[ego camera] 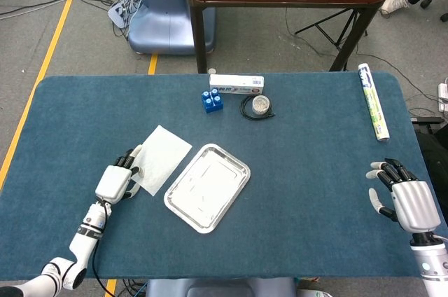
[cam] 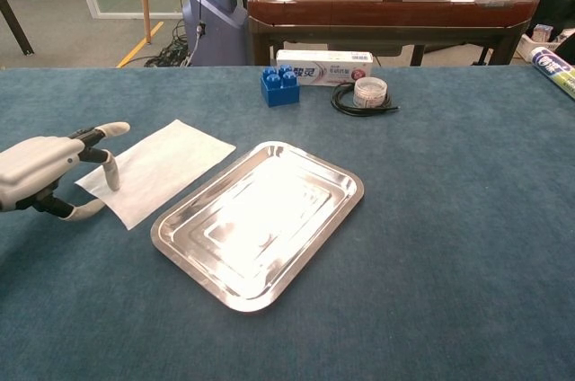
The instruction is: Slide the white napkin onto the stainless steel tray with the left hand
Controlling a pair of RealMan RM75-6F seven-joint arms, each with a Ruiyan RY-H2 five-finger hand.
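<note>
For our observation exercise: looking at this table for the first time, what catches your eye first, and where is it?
The shiny stainless steel tray stands out, lying angled near the middle of the blue table. Just left of it lies the white napkin, flat on the cloth, with the left hand at its outer edge. At the far edge sits a blue block.

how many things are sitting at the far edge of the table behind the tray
3, grouped together: the blue block on the left, the white toothpaste box behind and right of it, and the small roll with a black cable in front of the box's right end. Nothing seems hidden behind them.
</note>
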